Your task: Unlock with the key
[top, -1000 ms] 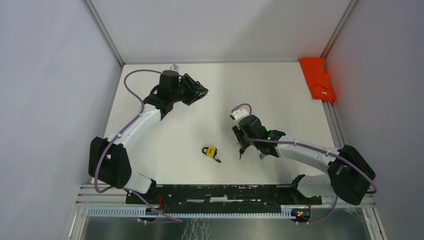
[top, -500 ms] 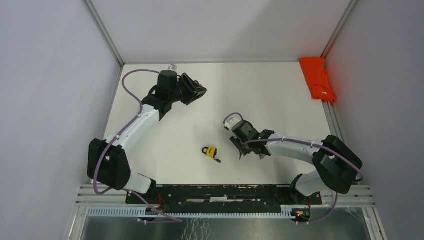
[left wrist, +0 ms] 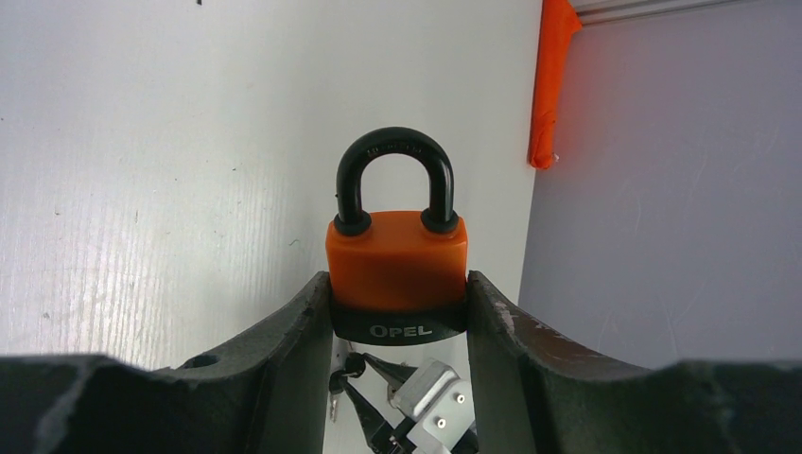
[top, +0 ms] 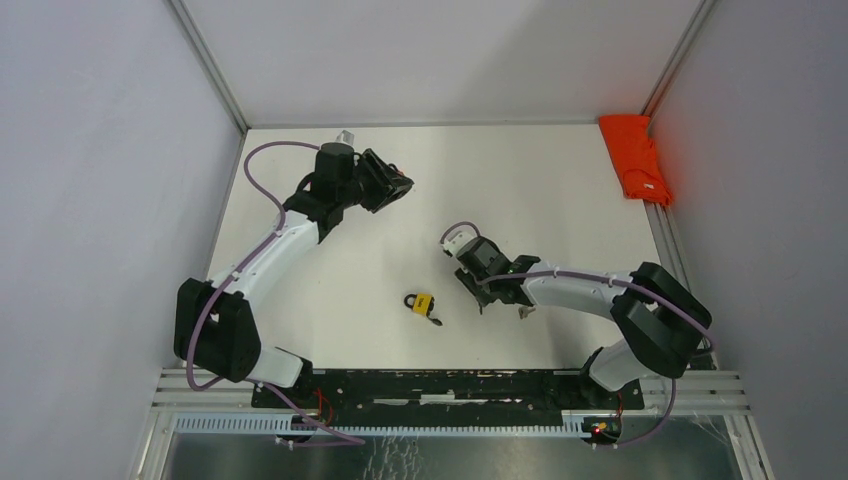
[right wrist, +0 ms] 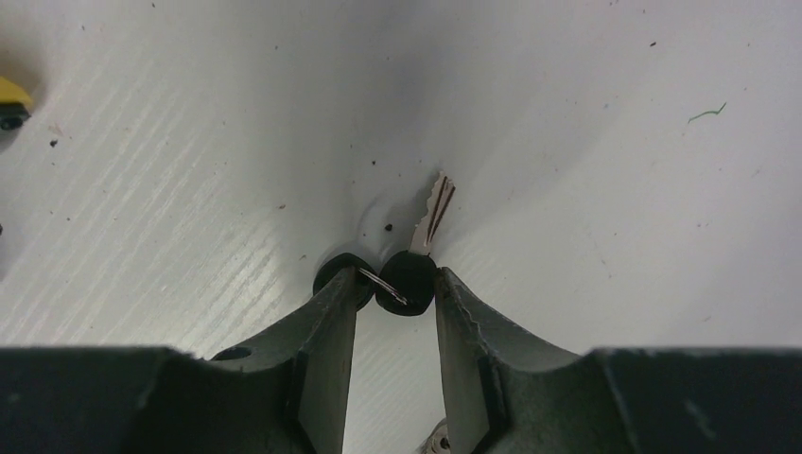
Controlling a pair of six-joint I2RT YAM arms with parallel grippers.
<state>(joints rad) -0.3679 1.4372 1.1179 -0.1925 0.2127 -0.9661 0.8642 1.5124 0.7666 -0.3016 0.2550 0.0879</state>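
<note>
The left arm (top: 270, 245) stretches far from its base, along the left side, and its wrist turns inward, toward the middle. The left gripper (top: 393, 186) is raised and looks about level to the right side. Its two fingers (left wrist: 295, 326) stand rather wide and press on both sides of an orange padlock (left wrist: 397, 260), which sits upright between them. The right arm (top: 575, 288) is folded low, with the forearm lying nearly flat and reaching to the left. The right gripper (top: 482, 298) is held low and tips downward. Its fingers (right wrist: 326, 317) are close to each other and stand around the black head of a key (right wrist: 407, 280).
</note>
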